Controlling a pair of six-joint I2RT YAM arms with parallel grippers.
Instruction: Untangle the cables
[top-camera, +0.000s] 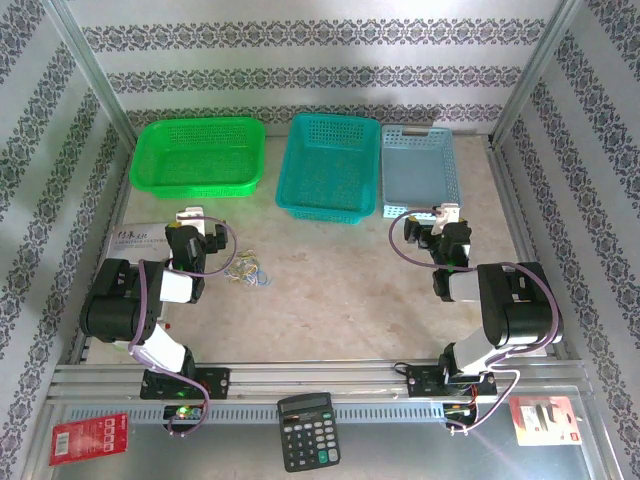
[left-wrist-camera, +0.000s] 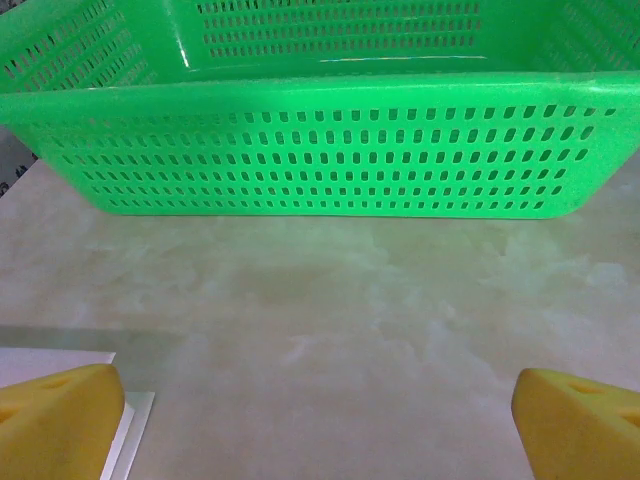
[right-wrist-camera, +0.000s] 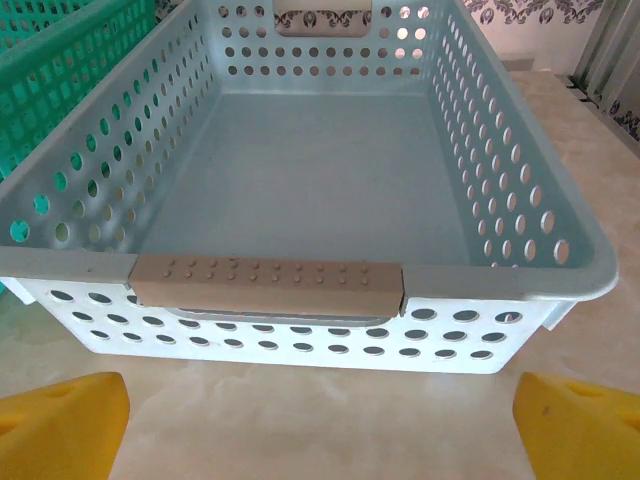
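- The cables (top-camera: 248, 270) lay on the surface (top-camera: 340, 290) as a small loose tangle of thin loops in yellow, blue and whitish-grey. They sat just to the right of the left arm's wrist, in front of the gap between the green and teal baskets.
- The left fingers (left-wrist-camera: 60, 425) were spread wide with nothing between them. Their yellow tips looked like blunt, matte wedges at the bottom corners of the left wrist view.
- Ahead of them stood the green basket (left-wrist-camera: 320, 150), made of glossy plastic with rows of small rounded slots in a gently flared wall.
- The right fingers (right-wrist-camera: 575, 420) were likewise wide apart and held nothing, showing the same yellow wedge shapes.
- In front of them sat a pale blue basket (right-wrist-camera: 500, 330), rectangular with round holes in its walls. It had a smooth bare floor and a beige grip strip dotted with small bumps on the near rim.
- A teal basket (top-camera: 325, 208) of fine mesh-like plastic stood between the other two, touching or nearly touching the blue one.
- The surface was a pale, mottled, stone-like slab with a dull sheen.
- A white card (top-camera: 135, 238) lay flat beside the left arm.
- On the near metal ledge lay a black calculator (top-camera: 306, 430), with a red packet (top-camera: 90, 438) toward the left end.
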